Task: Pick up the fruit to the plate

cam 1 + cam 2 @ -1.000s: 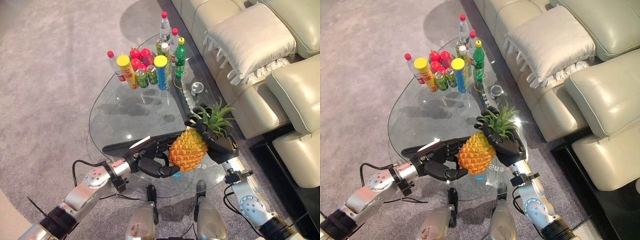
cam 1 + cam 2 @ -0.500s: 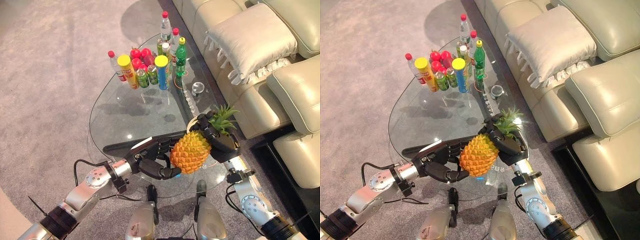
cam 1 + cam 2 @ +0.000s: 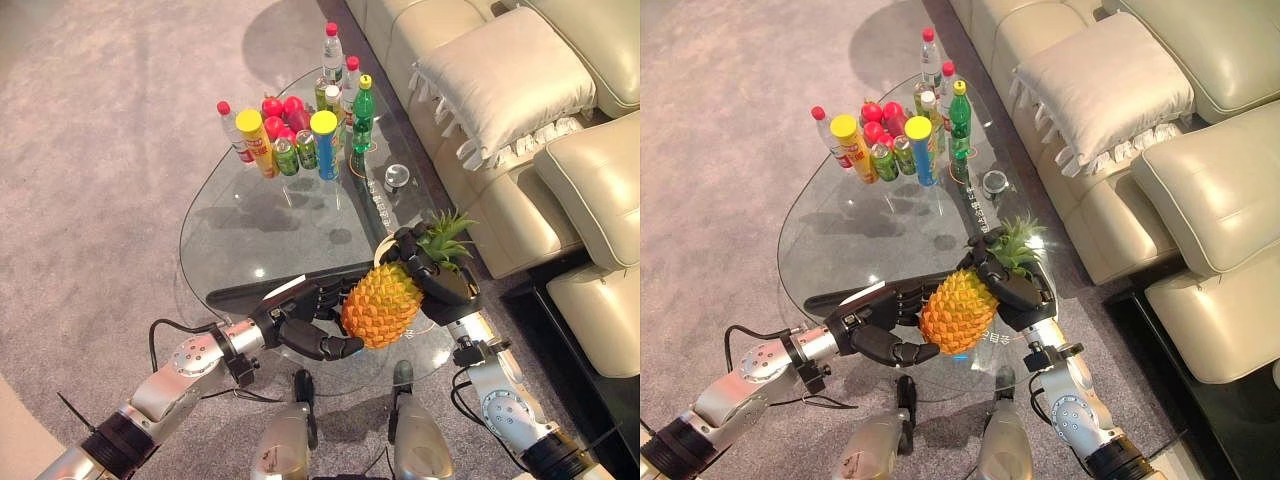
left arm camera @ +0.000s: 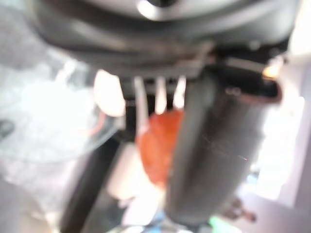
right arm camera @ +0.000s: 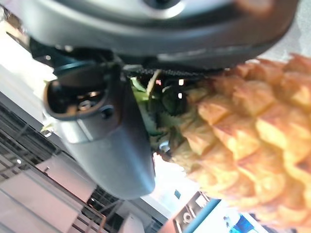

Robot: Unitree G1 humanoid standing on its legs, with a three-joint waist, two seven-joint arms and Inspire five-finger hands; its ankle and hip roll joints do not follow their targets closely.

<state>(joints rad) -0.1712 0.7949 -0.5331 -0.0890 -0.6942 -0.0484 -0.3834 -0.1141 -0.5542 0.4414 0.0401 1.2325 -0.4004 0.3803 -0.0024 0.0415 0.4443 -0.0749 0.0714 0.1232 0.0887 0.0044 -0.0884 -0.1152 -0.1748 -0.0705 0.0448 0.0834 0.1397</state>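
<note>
A: Where is the pineapple (image 3: 381, 303) found at this moment?

B: It is held tilted above the near edge of the glass bench (image 3: 230, 240), between both robot hands. The right robot hand (image 3: 437, 278) is curled round the upper end, just under the green crown; the leaves are seen pressed against its palm in the right wrist view. The left robot hand (image 3: 305, 320) is bent round the lower, rounded side of the fruit, fingers on one flank and thumb underneath.

A: Why is a two-handed hold judged to be used?

B: The fruit is broad and bumpy, so one hand could hardly be closed round it. Support from below and a clamp near the crown are judged to keep it from rolling.

A: Is a plate made out?

B: A pale rim is glimpsed beneath the fruit, by the right robot hand, but it cannot be confirmed as a plate.

A: What else is noted?

B: Bottles (image 3: 360, 107), cans (image 3: 283, 156) and red fruit (image 3: 281, 108) are grouped at the far end of the bench, well apart. A sofa (image 3: 520, 120) stands on the right.
</note>
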